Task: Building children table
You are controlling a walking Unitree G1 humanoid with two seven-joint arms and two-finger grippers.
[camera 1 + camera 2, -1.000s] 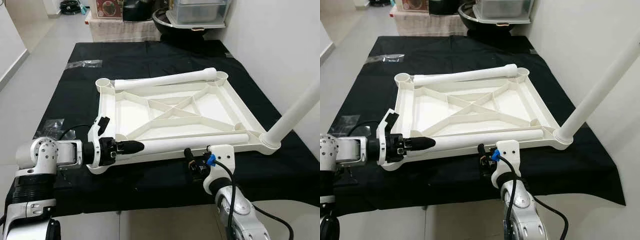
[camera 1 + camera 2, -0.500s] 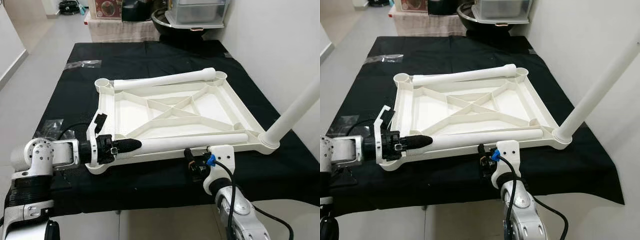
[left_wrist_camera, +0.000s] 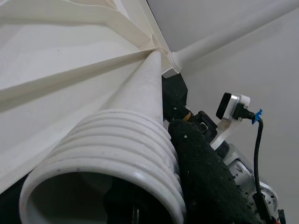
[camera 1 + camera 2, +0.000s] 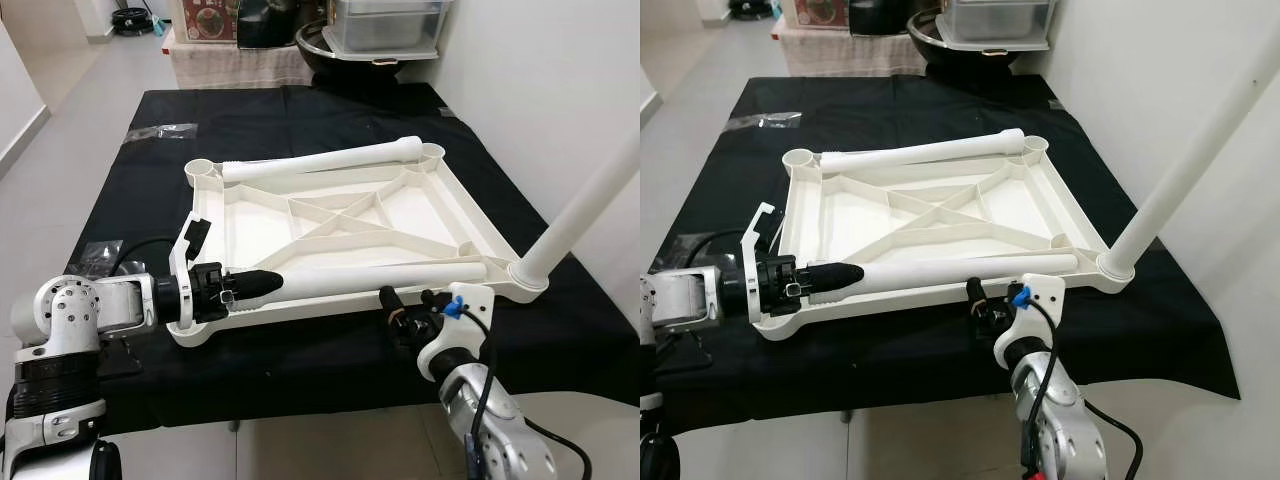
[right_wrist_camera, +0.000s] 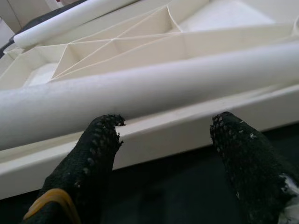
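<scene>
Left gripper (image 4: 262, 283) clamped on threaded end of long white plastic table leg (image 4: 380, 277), lying along near rim of upturned white ribbed tabletop (image 4: 215, 215). Right gripper (image 5: 163, 154) spread open, empty, just beside that rim.

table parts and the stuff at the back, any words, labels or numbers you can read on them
No text can be read.
Tabletop and legs: plain white, no markings.
Red-patterned box at the far end: print too small and blurred to read.

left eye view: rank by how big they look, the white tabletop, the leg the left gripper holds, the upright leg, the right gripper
1. white tabletop
2. held leg and upright leg: alike, not ranked
3. right gripper, though nearest the camera

The left gripper grips the held leg.
</scene>
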